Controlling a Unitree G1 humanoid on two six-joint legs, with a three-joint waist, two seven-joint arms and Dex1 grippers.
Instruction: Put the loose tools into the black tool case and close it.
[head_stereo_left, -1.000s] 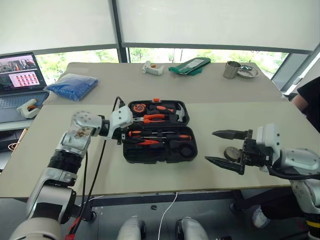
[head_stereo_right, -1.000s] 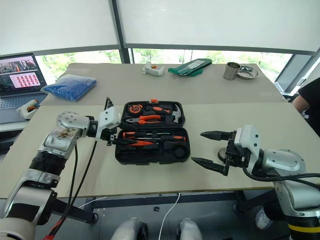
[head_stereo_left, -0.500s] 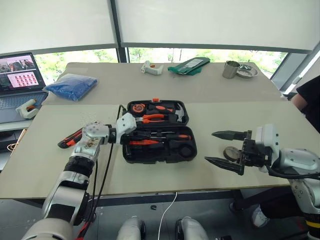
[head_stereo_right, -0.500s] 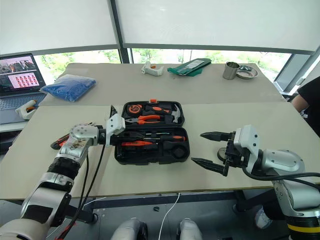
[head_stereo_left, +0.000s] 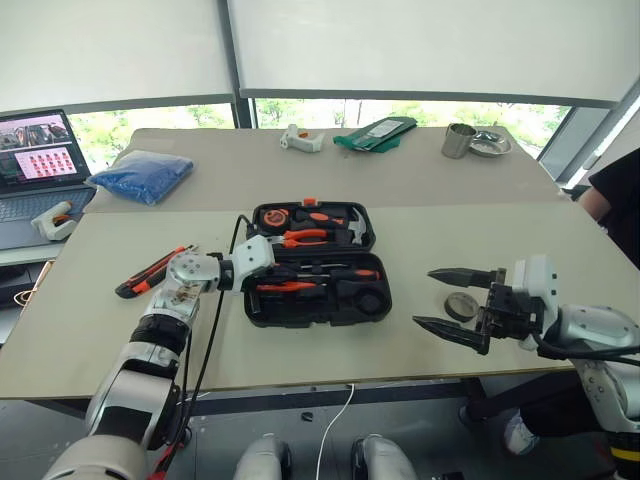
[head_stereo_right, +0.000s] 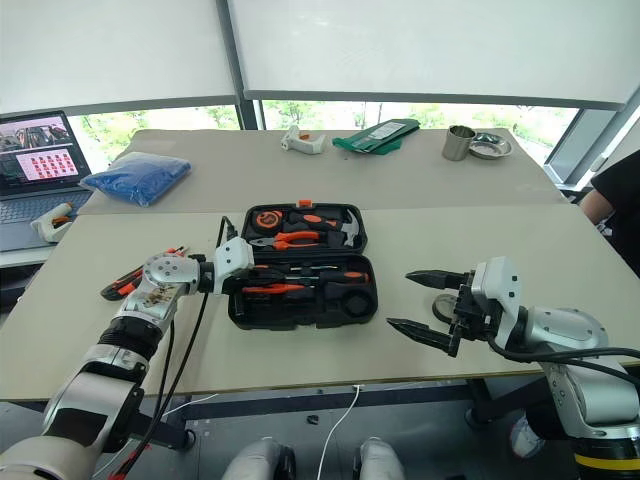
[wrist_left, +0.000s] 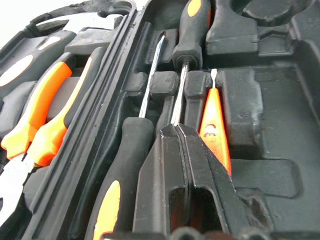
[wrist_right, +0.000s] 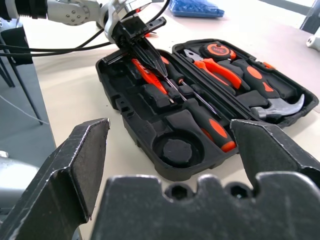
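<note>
1. Left eye view: the case (head_stereo_left: 318, 262) lies open and flat mid-table, black moulded plastic with rounded corners and a small orange latch on its far edge.
2. Its far half holds the hammer (head_stereo_left: 352, 230), pliers (head_stereo_left: 302, 237) and tape measure (head_stereo_left: 276, 214). Its near half holds two screwdrivers, one (head_stereo_left: 345, 272) with its handle to the right and one (wrist_left: 117, 195) with its handle to the left, plus the slim orange tester (head_stereo_left: 290, 285). A round recess sits empty at the near right.
3. The left gripper (wrist_left: 174, 131) is clenched, its black fingers pressed together just above a steel screwdriver shaft, beside the tester. Whether the tips touch either tool is hard to tell.
4. The knife (head_stereo_left: 152, 271), orange and black, lies loose on the table left of the case, partly hidden by the left arm.
5. The tape roll (head_stereo_left: 461, 305), a small grey ring, lies right of the case, partly hidden behind the right gripper (head_stereo_left: 452, 300).
6. That gripper hangs released, its pointed fingers spread wide and empty.
</note>
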